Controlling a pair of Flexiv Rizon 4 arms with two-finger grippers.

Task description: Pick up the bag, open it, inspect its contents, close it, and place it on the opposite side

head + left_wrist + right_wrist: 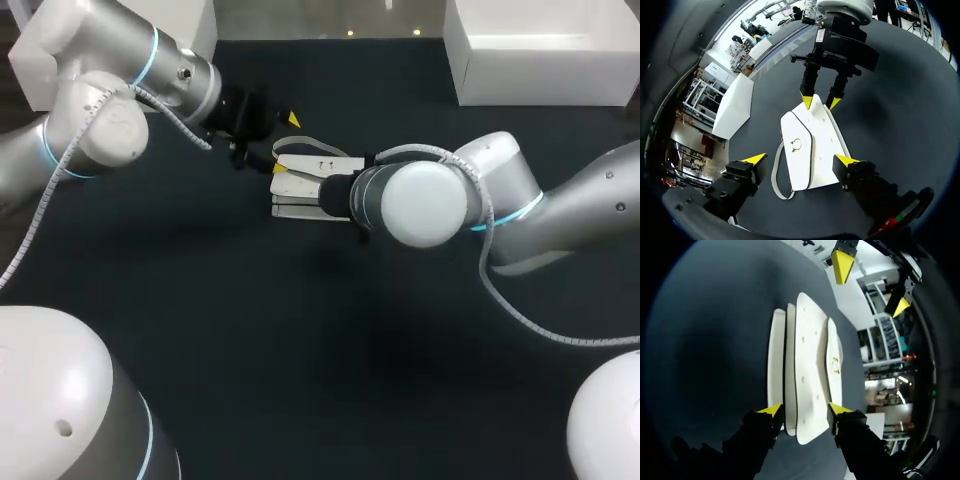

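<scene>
Pick-up step. Bag (305,185) lies flat on surface (300,350), 12 o'clock of centre. Left gripper (800,160) at its 11 o'clock, fingers spread, not touching. Right gripper (805,410) at 3 o'clock straddles 1 end; closure: cannot tell. Next: firm pinch, then lift.

No lettering, number, label or sign can be read on anything on the table. The white bag (812,150) near the middle carries only a small ring-shaped clasp (796,144) on its flap, and no writing can be made out on it.
</scene>
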